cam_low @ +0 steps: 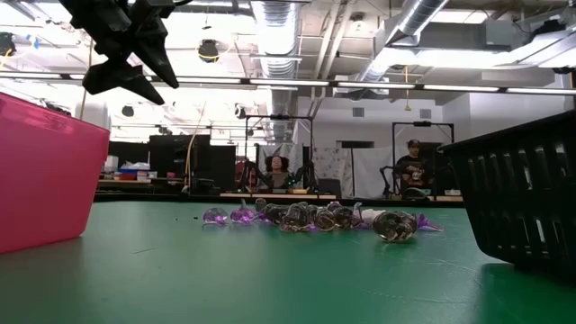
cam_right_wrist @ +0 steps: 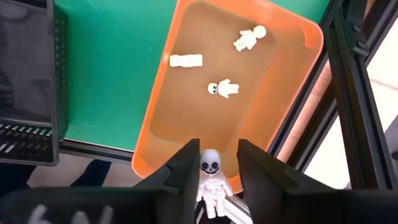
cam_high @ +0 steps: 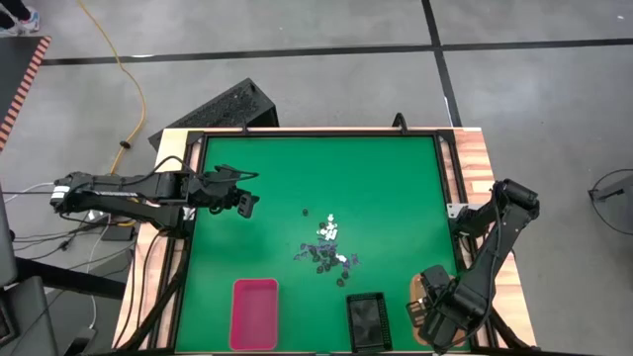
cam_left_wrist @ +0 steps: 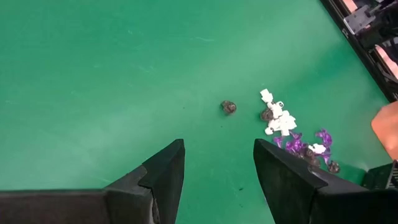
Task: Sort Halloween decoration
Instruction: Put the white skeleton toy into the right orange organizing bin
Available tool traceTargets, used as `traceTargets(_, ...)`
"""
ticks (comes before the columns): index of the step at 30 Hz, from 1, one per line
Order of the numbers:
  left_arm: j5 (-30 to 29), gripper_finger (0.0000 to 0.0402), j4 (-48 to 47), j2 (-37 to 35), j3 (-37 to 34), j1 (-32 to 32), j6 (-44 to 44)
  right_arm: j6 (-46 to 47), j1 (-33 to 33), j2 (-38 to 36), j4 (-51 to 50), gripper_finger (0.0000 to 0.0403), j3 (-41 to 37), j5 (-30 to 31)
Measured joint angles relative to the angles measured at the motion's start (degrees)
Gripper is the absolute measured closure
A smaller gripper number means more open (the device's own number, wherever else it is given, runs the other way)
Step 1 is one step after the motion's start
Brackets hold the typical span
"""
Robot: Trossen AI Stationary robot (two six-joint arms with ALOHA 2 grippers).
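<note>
Barely begun, by the look of it. Most of the Halloween decoration [cam_high: 326, 249] lies in a loose heap of white, black and purple trinkets near the middle of the green table [cam_high: 287, 178], with one dark piece a little apart toward the far edge.

The orange tray [cam_right_wrist: 292, 68], at the near right corner, holds three white figures. A fourth, a white skeleton [cam_right_wrist: 210, 177], sits between the fingers of the right gripper [cam_right_wrist: 211, 171], directly above the tray's near end. The jaws appear slightly parted around it; whether they grip it or have let it go cannot be told.

The pink tray [cam_high: 254, 312] and the black tray [cam_high: 366, 321] stand along the near edge; nothing can be seen inside either.

The left gripper [cam_left_wrist: 217, 168] hovers over the table's left side, fingers apart, holding nothing, facing the heap.

Judgement: white sorting is under way, with several white pieces remaining in the heap; black and purple sorting seems not yet started.
</note>
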Motion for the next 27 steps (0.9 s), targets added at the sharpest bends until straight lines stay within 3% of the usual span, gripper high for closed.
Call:
traceTargets(9, 0.3, 0.0217, 0.0, 0.0, 0.0, 0.0, 0.2, -1.1, -0.2, 0.0, -0.2, 0.0236, 0.0, 4.7)
traceTargets(27, 0.3, 0.0183, 0.0, 0.0, 0.0, 0.0, 0.8, -8.4, -3.0, -0.1, 0.5, 0.0211, 0.0, 4.6)
